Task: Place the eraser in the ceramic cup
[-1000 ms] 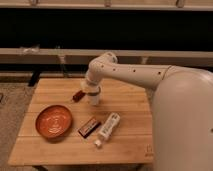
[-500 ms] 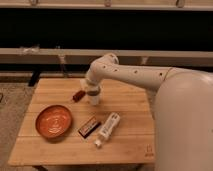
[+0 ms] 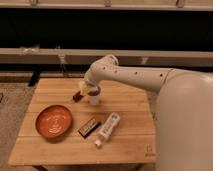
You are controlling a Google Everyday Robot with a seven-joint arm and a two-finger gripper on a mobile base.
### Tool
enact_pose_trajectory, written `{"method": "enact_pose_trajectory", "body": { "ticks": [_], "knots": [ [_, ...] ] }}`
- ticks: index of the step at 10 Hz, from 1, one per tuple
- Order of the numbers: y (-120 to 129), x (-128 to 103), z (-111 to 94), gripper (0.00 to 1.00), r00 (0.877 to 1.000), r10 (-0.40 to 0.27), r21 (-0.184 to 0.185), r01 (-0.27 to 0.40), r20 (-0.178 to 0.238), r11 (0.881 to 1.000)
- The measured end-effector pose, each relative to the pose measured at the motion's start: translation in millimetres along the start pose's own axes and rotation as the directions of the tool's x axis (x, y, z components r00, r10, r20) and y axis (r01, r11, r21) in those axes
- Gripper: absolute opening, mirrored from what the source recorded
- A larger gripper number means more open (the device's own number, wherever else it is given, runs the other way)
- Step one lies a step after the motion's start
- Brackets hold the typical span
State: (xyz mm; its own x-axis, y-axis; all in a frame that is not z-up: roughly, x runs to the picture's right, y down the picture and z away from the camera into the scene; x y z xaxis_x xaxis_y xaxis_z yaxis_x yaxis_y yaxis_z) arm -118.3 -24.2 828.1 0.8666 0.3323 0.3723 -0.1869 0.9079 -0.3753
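Right now the pincer [image 3: 90,90] hangs at the ceramic cup [image 3: 94,98] on the desk [image 3: 125,150]; whether it grips anything, I cannot tell. A small reddish piece [image 3: 77,96], perhaps the eraser, lies just beside the cup; an off-centre descent could topple it

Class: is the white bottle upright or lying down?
Lying down: the white bottle rests lengthwise on the table. The gripper hangs over the ceramic cup.

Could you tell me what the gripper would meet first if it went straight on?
Probably the ceramic cup: the gripper points down right over its mouth, though depth is unclear.
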Motion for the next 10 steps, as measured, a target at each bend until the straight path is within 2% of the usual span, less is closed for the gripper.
{"method": "enact_pose_trajectory", "body": {
  "ticks": [5, 10],
  "knots": [
    [5.3, -0.1, -0.8, 0.7, 1.0, 0.011, 0.0, -0.011, 0.007, 1.0],
    [8.7, 6.8, 0.6, 0.7, 1.0, 0.026, -0.007, -0.026, -0.011, 1.0]
  ]
}}
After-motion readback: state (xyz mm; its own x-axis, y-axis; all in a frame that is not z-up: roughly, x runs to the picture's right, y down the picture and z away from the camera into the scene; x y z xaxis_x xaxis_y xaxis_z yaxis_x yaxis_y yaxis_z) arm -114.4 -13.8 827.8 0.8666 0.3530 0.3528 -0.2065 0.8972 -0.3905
